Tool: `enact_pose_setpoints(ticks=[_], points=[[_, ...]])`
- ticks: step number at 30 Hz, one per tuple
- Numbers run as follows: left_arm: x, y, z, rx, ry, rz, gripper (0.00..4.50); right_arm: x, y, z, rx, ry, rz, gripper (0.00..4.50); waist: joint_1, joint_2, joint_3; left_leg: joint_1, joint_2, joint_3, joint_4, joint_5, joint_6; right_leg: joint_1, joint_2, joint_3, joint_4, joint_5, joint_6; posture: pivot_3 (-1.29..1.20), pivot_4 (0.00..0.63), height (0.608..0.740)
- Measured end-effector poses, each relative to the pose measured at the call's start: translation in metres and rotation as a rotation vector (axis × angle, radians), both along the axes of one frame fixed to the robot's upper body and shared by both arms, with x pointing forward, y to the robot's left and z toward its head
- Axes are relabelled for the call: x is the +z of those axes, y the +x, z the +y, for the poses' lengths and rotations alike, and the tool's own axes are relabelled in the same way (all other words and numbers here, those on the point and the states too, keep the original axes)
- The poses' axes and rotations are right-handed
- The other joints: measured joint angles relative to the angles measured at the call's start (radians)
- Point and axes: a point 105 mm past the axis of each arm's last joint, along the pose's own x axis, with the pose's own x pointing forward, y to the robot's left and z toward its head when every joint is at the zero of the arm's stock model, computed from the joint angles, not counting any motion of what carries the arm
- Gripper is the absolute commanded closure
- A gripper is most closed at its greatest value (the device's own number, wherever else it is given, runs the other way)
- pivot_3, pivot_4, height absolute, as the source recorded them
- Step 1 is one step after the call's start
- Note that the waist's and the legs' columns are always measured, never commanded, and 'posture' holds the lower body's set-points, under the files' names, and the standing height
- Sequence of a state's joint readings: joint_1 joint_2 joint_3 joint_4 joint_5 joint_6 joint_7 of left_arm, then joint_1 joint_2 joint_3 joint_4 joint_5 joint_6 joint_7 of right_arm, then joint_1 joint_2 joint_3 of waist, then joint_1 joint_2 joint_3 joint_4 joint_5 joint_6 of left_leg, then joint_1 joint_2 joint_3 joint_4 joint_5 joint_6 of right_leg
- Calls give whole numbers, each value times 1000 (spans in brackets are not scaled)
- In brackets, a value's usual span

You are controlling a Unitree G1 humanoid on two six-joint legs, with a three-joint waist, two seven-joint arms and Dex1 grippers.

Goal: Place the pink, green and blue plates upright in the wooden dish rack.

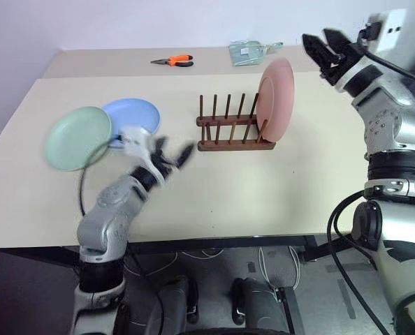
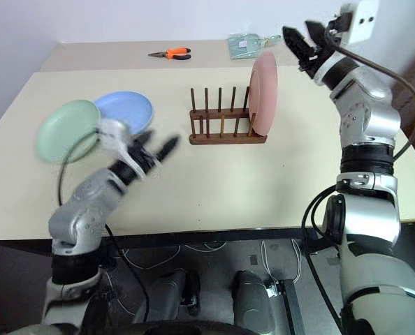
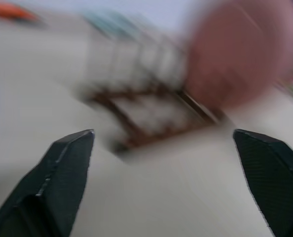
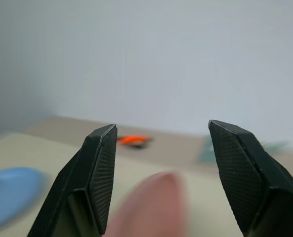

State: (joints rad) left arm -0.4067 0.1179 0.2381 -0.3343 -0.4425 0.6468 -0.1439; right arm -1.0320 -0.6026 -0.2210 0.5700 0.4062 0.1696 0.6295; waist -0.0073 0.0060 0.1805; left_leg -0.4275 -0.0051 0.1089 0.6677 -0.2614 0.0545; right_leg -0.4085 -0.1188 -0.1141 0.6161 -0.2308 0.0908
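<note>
Evidently both sets of jaws released, nothing between them: right gripper [image 1: 324,47] raised high to the right of the pink plate [image 1: 276,98], left gripper [image 1: 167,158] low over the table [image 1: 263,188], fingers spread wide toward the rack. Already upright in the end slot of the wooden dish rack [image 1: 232,130] — the pink plate, leaning a little on the pegs. Lying flat and overlapping at the table's left side, well apart from the rack: green plate [image 1: 77,137] over blue plate [image 1: 134,115]. Likely next, the green one. Best taken by the near rim, tilted upright before reaching the pegs, then lowered straight into a free slot — without nudging the pink plate or sliding the light rack.
</note>
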Motion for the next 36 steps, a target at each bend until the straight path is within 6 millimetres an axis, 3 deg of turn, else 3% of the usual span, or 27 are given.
enact_pose_setpoints(ticks=[2,3,5,7,9,11,14,15,17,19,24,28,31,34,36], points=[[11,7,46,303,-77,3,0,2,-12,-4,-12,-79,-52,198,0,0,0,0,0,0,0,0,0,0,0,0,0,0,0,0,150,740],[13,6,68,462,-116,23,0,3,-20,-1,6,-120,-80,52,-4,0,0,0,0,0,0,0,0,0,0,0,-1,0,0,0,150,740],[4,-3,99,693,-181,95,0,6,-34,12,70,-171,-113,52,-6,0,0,1,1,1,0,0,0,0,0,0,0,0,0,0,150,740],[-18,-13,109,831,-285,204,0,4,-54,41,210,-230,-122,52,-1,-1,0,1,2,0,0,0,0,1,0,0,-1,0,0,0,150,740],[-37,-17,109,880,-376,296,0,-9,-73,73,356,-282,-99,52,3,-5,1,1,2,-1,0,0,0,1,0,0,0,0,0,0,150,740],[-39,-16,108,883,-444,336,0,-27,-83,93,453,-284,-49,52,15,-9,1,1,2,-1,1,0,-1,1,0,-1,0,0,0,0,150,740],[-36,-11,115,880,-534,354,0,-48,-89,108,510,-285,20,52,24,-9,1,0,0,-1,1,-1,0,1,0,-1,0,0,1,0,150,740],[-38,-8,117,871,-562,373,250,-51,-90,110,513,-287,31,14,24,-9,1,0,0,-1,1,-1,1,1,0,-1,0,0,1,0,150,740],[-53,2,121,824,-654,453,899,-59,-92,112,513,-283,48,0,23,-9,1,0,0,-1,1,-1,0,1,0,-2,0,0,1,0,150,740],[-64,10,123,787,-718,503,1928,-67,-94,115,512,-287,65,0,21,-9,1,0,0,-1,1,0,0,1,0,-2,0,0,1,0,150,740],[-62,15,131,751,-875,477,4490,-74,-93,114,484,-300,80,0,21,-9,1,1,0,-1,1,0,0,1,1,-2,0,0,1,0,150,740],[-53,17,132,720,-946,418,4490,-75,-94,114,479,-304,80,0,21,-10,1,1,0,-1,1,0,0,2,1,-2,-1,0,1,0,150,740],[-37,11,131,684,-845,319,4490,-80,-95,113,481,-323,98,0,19,-10,1,1,0,0,1,0,-1,1,1,-2,-1,0,1,0,150,740],[-4,5,116,584,-669,165,4490,-86,-100,121,501,-426,92,0,19,-10,1,1,0,0,1,0,-1,1,2,-2,-1,0,1,0,150,740],[25,3,90,462,-575,68,4490,-91,-106,139,536,-516,51,0,21,-10,1,1,0,0,1,0,-1,1,1,-2,0,0,1,0,150,740]])
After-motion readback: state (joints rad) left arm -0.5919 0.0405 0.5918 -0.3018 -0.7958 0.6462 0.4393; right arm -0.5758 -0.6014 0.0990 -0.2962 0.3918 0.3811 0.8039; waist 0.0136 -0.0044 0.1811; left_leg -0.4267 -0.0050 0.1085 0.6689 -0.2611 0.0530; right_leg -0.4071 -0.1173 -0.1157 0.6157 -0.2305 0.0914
